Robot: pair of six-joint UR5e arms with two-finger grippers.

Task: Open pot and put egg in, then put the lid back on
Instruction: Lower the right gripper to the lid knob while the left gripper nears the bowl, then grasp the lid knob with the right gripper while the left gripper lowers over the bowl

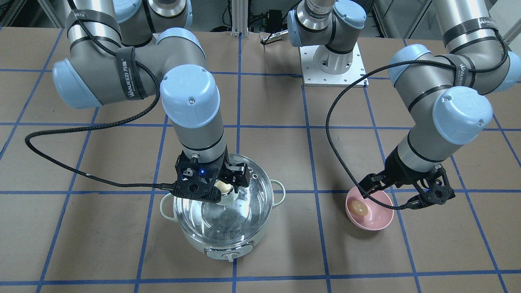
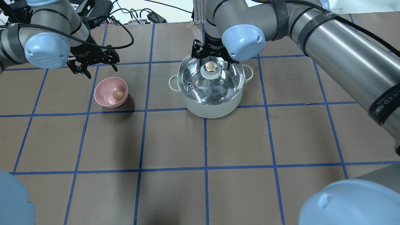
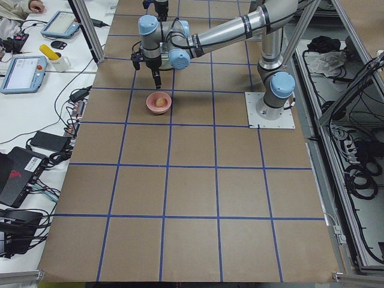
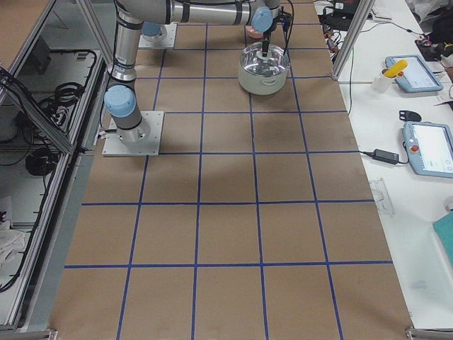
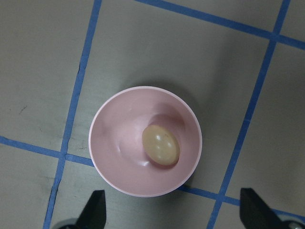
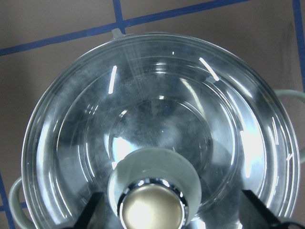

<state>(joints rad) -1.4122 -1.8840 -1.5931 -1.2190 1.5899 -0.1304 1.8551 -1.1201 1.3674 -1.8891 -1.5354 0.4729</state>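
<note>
The pot (image 2: 212, 107), steel with a mint-green shell, stands mid-table with the glass lid (image 2: 225, 84) on it. My right gripper (image 2: 212, 62) is open, one finger on each side of the lid's beige knob (image 6: 152, 210), not closed on it. The egg (image 2: 117, 94) lies in the pink bowl (image 2: 104, 93) to the left. My left gripper (image 2: 98, 69) is open and empty, hovering above the bowl's far side. In the left wrist view the egg (image 5: 160, 145) shows in the bowl (image 5: 119, 143), with the open fingertips (image 5: 97, 210) below it.
Brown table with a blue tape grid. The right arm's base plate (image 1: 331, 65) is behind the pot. The left arm's cable (image 1: 338, 134) hangs over the table between pot and bowl. Tablets and cables lie on side benches (image 3: 24, 72).
</note>
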